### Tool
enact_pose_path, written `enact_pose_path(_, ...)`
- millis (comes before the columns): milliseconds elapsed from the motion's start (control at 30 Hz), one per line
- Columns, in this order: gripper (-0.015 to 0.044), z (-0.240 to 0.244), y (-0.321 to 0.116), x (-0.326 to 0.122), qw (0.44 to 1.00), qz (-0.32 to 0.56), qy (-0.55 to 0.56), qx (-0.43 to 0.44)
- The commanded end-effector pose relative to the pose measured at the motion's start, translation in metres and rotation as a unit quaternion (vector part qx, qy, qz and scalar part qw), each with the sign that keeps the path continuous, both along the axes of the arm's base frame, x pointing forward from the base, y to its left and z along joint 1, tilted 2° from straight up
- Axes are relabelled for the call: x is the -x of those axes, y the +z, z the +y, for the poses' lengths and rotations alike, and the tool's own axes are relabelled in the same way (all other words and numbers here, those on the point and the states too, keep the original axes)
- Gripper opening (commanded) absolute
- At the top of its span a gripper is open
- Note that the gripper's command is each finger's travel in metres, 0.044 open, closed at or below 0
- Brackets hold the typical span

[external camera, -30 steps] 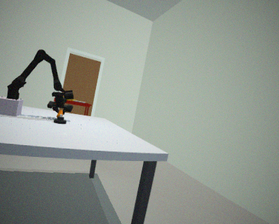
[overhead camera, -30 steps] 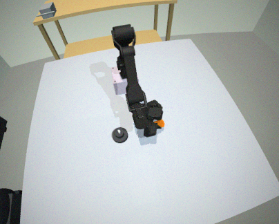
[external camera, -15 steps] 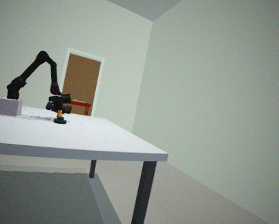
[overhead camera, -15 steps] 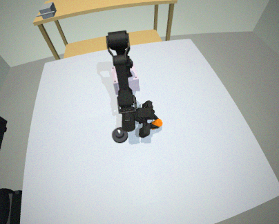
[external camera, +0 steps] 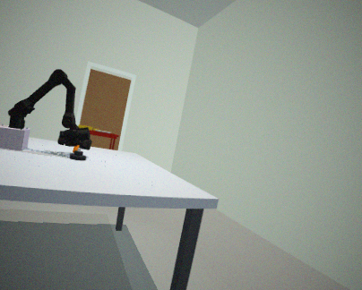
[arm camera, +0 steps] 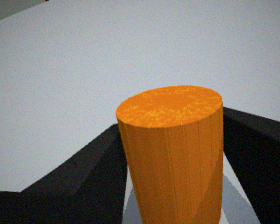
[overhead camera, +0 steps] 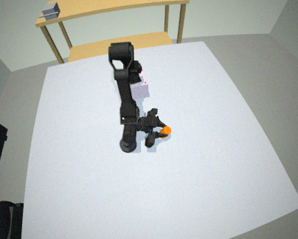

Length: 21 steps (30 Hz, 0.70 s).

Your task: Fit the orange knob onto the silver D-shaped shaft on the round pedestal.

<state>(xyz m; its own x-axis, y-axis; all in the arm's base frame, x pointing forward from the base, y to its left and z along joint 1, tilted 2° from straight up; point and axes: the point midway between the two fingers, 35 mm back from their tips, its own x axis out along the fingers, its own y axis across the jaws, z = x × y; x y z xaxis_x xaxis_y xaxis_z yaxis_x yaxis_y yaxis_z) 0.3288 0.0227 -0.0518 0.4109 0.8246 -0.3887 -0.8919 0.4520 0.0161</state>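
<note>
White table [overhead camera: 111, 184] [external camera: 112, 179], biggest thing here, dark legs under it. Wooden table [overhead camera: 122, 5] stands past its far edge in the top view, small grey bin-like object [overhead camera: 50, 12] on it. Brown door [external camera: 107, 103] in a white frame on the wall, red table [external camera: 105, 133] in front of it.

Black arm [overhead camera: 126, 92] [external camera: 70, 100] rises by the pale mauve block [overhead camera: 140, 91] [external camera: 15, 139], bends at a high elbow, drops toward the tabletop. Seen from the top, its lower section covers part of the pedestal.

Gripper [overhead camera: 165, 131] [external camera: 77, 146] [arm camera: 169, 125] is clamped on the orange knob [overhead camera: 167, 130] [external camera: 76, 148] [arm camera: 172, 155], one black finger each side. Wrist view: round end face and ribbed side visible; can't tell how the hole's flat sits.

Round dark pedestal [overhead camera: 127, 146] [external camera: 78, 157] is on the white table. Knob isn't on it: top view puts it off to the right, apart from the pedestal. Exterior view overlaps the two, so don't read contact from that one. Shaft detail can't be made out.
</note>
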Motion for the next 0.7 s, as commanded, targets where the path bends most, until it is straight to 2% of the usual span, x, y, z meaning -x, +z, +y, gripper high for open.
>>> enact_pose_path(0,0.0181,-0.0014,0.0005,0.0008,1.000,0.003,0.001,0.009)
enact_pose_path(67,0.0181,-0.0026,0.0006,0.0014,1.000,0.003,0.001,0.010)
enact_pose_path(167,0.0260,-0.0005,0.0002,0.0010,1.000,0.003,0.001,0.004)
enact_pose_path(667,0.0260,-0.0005,0.0002,0.0010,1.000,0.003,0.001,0.004)
